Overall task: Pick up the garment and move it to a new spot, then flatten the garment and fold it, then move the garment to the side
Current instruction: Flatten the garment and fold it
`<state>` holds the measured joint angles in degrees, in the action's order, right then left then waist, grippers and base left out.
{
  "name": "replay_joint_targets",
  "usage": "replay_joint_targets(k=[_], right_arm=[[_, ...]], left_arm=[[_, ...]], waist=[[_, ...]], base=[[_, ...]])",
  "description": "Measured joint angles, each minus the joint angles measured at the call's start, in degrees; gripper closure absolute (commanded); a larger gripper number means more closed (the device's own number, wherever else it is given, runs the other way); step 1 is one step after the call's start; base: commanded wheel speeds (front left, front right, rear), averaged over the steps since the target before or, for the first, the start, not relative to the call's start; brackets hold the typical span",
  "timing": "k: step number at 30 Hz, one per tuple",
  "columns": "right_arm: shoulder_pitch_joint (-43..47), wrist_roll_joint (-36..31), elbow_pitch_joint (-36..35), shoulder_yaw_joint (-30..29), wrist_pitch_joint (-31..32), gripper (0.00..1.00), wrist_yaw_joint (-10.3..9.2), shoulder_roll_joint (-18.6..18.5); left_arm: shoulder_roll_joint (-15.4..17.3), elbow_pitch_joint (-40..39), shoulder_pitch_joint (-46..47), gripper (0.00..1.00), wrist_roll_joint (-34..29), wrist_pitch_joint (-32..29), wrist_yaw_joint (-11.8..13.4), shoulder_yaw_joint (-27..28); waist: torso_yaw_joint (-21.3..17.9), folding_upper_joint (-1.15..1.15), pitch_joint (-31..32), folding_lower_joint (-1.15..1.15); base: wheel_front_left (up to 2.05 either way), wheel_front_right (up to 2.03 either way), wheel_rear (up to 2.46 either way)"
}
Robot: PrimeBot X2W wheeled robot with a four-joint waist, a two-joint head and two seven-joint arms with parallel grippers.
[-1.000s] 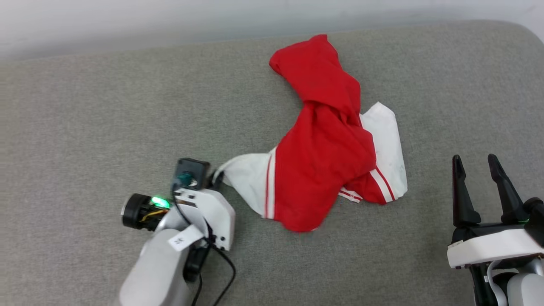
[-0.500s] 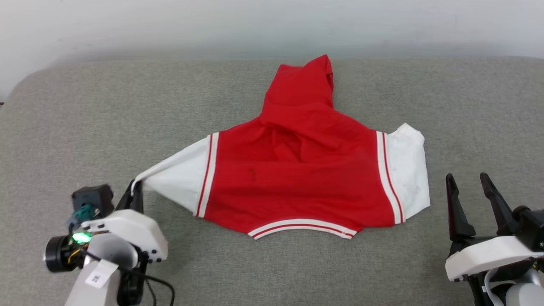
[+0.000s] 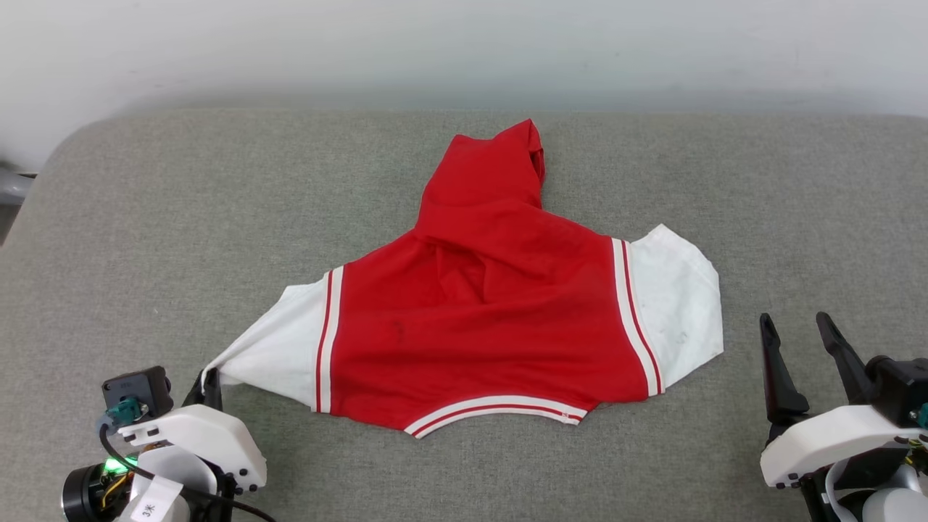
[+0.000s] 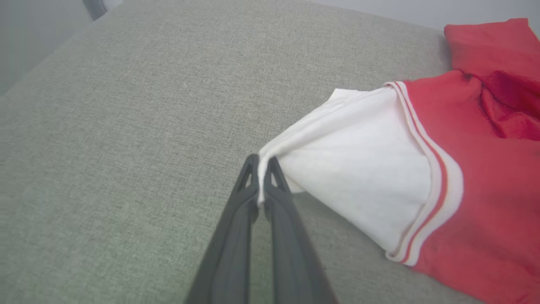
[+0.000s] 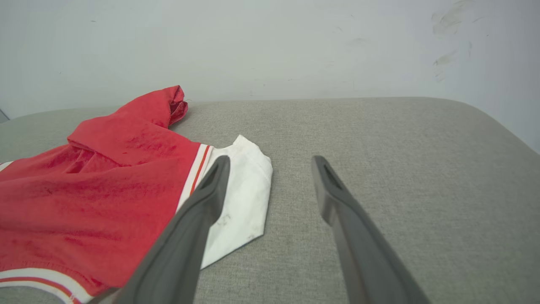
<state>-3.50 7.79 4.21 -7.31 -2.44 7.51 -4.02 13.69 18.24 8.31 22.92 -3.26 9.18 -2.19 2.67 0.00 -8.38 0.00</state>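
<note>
Left gripper [image 4: 261, 164] is clamped together on the tip of the white sleeve [image 4: 358, 177] of the garment [image 3: 478, 319], and the cloth runs taut from my fingertips toward the red body. I see the shirt spread on the grey cushion [image 3: 145, 217], ahead of both arms. Right gripper [image 3: 794, 322] stands apart, holding nothing, near the other sleeve [image 3: 674, 297].

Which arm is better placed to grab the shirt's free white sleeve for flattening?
Right. The right gripper is open beside the free sleeve; the left gripper is shut on the garment's other sleeve.
</note>
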Motion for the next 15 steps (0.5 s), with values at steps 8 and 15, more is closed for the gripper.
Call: replay_joint_targets(k=[8, 15], right_arm=[[0.3, -0.3, 0.2, -0.6, 2.8, 0.00, 0.00, -1.3], [-0.4, -0.7, 1.0, -0.3, 13.9, 0.00, 0.00, -6.4]], left_arm=[[-1.0, -2.0, 0.9, 0.00, -1.2, 6.7, -4.1, -3.6], [-2.2, -7.5, 1.0, 0.00, -3.2, 14.1, -7.7, -7.9]], waist=[[1.6, 0.00, 1.5, 0.00], [4.6, 0.00, 1.5, 0.00]], base=[[0.00, 0.00, 0.00], [0.00, 0.00, 0.00]])
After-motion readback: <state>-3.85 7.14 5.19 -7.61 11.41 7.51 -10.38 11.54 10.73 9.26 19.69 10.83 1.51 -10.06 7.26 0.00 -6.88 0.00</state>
